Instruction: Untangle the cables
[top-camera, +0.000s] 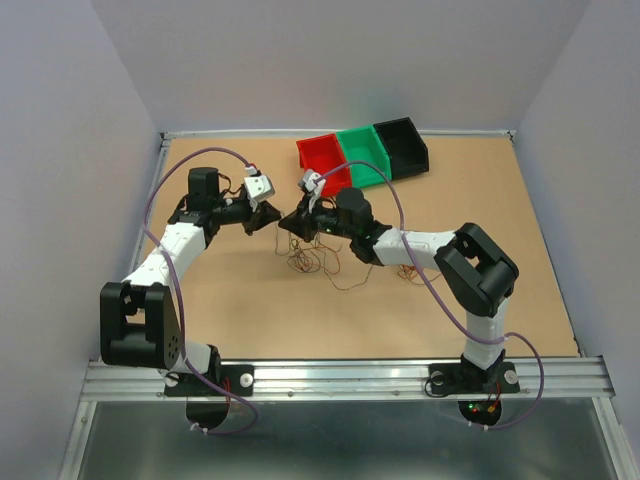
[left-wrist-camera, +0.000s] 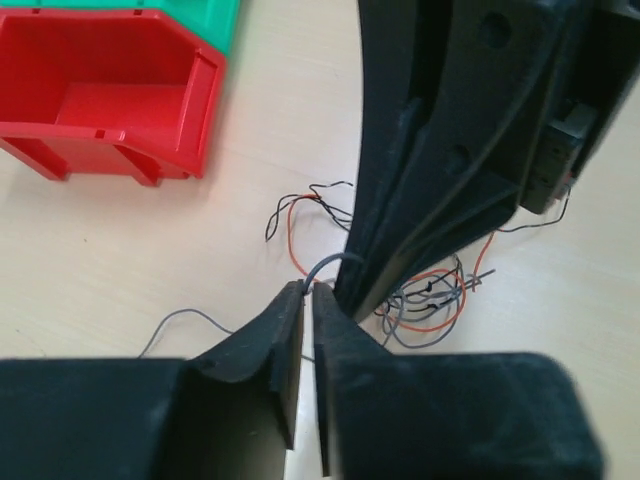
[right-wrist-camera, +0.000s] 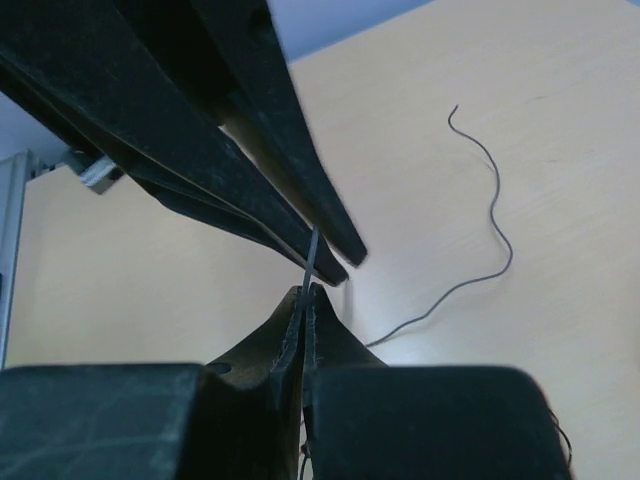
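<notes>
The cables (top-camera: 318, 260) are thin orange-red, dark and grey wires in curly loops on the table, below the two grippers; they also show in the left wrist view (left-wrist-camera: 432, 298). My left gripper (top-camera: 268, 218) and right gripper (top-camera: 293, 222) meet tip to tip above the clump. The left gripper (left-wrist-camera: 308, 291) is slightly open around a grey wire (left-wrist-camera: 330, 265) that arcs over to the right gripper's fingers (left-wrist-camera: 450, 150). The right gripper (right-wrist-camera: 305, 293) is shut on the same grey wire (right-wrist-camera: 312, 258), just below the left gripper's fingers (right-wrist-camera: 250, 150). The wire's loose end (right-wrist-camera: 492, 235) trails on the table.
A red bin (top-camera: 324, 161), a green bin (top-camera: 363, 153) and a black bin (top-camera: 402, 146) stand in a row at the back. The red bin (left-wrist-camera: 110, 90) is empty in the left wrist view. More loose wires (top-camera: 405, 272) lie under the right forearm.
</notes>
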